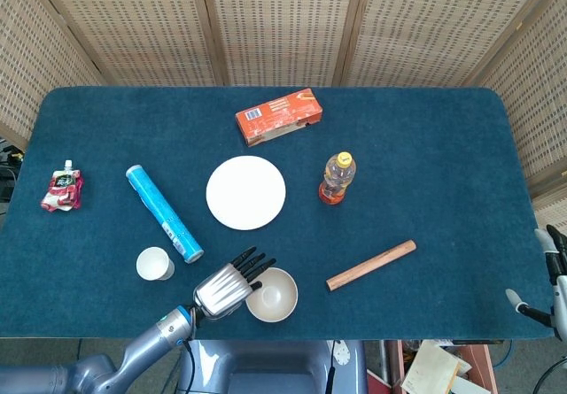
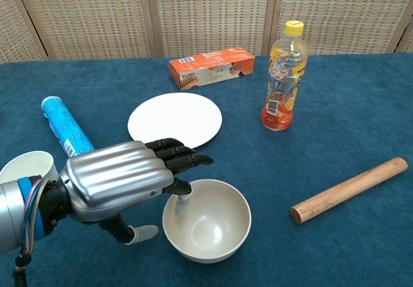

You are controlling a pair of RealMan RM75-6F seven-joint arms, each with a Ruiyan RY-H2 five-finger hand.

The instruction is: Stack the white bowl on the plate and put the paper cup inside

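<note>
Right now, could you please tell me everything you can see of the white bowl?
The bowl is round, off-white, smooth like ceramic or plastic, upright and empty. It sits on the blue table near the front edge, below the plate. The left hand is at its left rim, one fingertip dipping inside; a firm grip is not evident.

Bright, even light in both views, no harsh glare. Left hand point(image 2: 119, 184) shows soft sheen on its metal back and casts a faint shadow onto the cloth beneath it. Bowl point(image 2: 206, 220) beside it is sharp. Chest view bends slightly at edges.
</note>
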